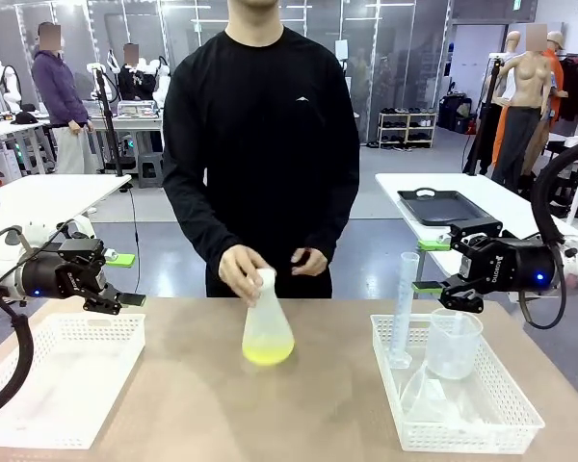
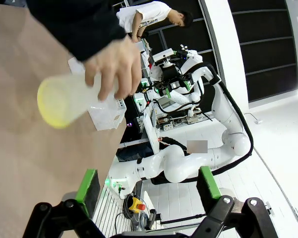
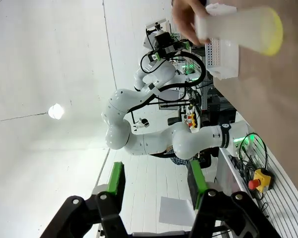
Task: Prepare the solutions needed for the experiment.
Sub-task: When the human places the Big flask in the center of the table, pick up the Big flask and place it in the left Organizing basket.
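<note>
While a person's hand (image 1: 239, 271) grips the frosted conical flask (image 1: 268, 318) holding shallow yellow solutions (image 1: 268, 354), left gripper (image 1: 125, 279) and right gripper (image 1: 426, 267) hover with fingers spread, empty.

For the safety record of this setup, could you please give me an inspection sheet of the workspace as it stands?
Surface: brown table, with a white left basket and a white right basket.
Job's things: flask at table centre, shallow yellow solution inside, person's hand gripping its neck.
Clutter: graduated cylinder and beaker in the right basket.
Grippers: left gripper open over the left basket's far edge; right gripper open above the right basket's far corner.
Cables: black cables loop beside both arms.
Surroundings: black tray on a table behind.
</note>
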Controlling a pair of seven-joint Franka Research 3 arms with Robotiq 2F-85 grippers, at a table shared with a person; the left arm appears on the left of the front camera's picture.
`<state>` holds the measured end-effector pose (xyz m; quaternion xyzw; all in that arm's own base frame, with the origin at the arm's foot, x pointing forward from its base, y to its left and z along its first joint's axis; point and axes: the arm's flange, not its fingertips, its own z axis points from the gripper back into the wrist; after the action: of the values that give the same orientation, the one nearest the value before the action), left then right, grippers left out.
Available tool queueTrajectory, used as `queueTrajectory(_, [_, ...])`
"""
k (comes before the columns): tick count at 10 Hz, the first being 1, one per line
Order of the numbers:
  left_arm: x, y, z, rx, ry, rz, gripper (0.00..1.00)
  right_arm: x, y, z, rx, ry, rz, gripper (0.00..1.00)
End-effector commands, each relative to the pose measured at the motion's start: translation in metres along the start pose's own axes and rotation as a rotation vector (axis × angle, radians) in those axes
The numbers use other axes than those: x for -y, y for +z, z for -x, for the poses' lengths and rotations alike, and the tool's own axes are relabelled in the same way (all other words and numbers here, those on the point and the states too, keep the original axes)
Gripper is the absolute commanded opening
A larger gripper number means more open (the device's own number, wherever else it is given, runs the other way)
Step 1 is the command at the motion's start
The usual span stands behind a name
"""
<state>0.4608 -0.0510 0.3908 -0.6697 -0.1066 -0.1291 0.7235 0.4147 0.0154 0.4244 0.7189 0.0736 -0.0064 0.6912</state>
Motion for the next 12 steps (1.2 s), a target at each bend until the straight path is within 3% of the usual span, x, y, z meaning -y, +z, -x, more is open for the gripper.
queueTrajectory(1, [0.0014,0.0006,-0.0002,-0.011,-0.013,0.002,1.0,-0.0007,-0.0004,0.0012,-0.003,0.002,-0.007,0.65])
queueTrajectory(12, [-0.0027,-0.006,-0.0058,0.004,0.014,-0.018,1.0,-0.0007,-0.0004,0.0012,-0.003,0.002,-0.007,0.65])
